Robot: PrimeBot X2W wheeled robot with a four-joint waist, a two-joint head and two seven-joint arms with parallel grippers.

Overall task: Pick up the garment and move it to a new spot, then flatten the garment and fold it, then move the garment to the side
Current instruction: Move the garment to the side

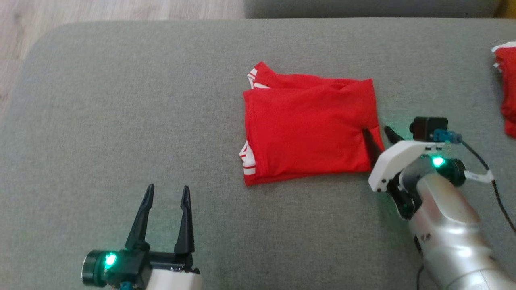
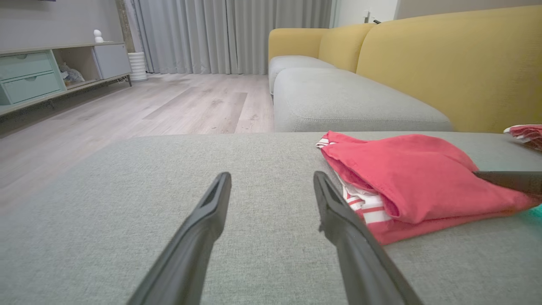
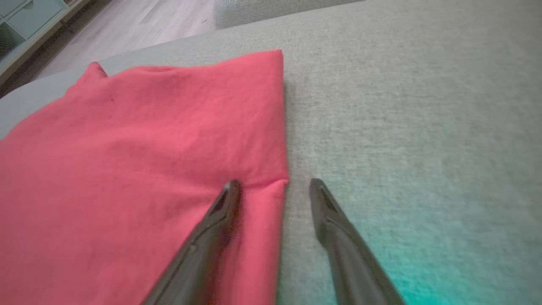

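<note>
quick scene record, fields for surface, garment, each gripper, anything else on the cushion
surface: grey cushion
garment: red garment, folded, white stripes showing at its left side, lying mid-cushion
left gripper: open, holding nothing, apart from the garment
right gripper: open, straddling the garment's right edge, one finger over the cloth, the other over bare cushion
other: second red cloth at the cushion's far right
</note>
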